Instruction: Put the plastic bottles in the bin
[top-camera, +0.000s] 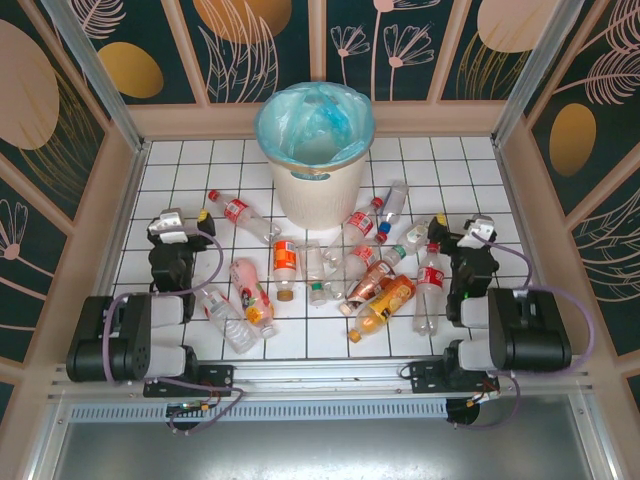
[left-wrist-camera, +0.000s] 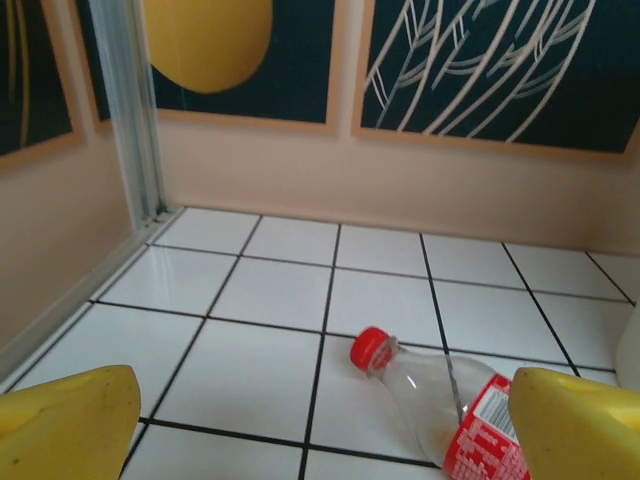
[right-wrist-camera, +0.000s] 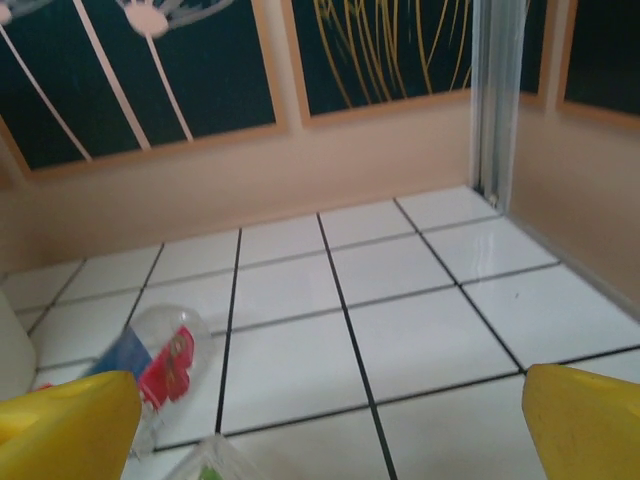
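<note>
My left gripper stands wide open, its yellow fingers at either edge of my wrist view, and it holds nothing. Just ahead of it a clear bottle lies on its side on the white tile. It has a red cap and a red label with white lettering too blurred to read.

My right gripper is spread just as wide and is empty too. To its left lies a second bottle with a blue and red label, its writing unreadable.

From above, the other plastic bottles lie scattered on the tile between my two arms. Their labels are red, orange or pink, with no brand I can make out. The bin stands upright just behind them at the far middle, lined with a light blue-green bag.
</note>
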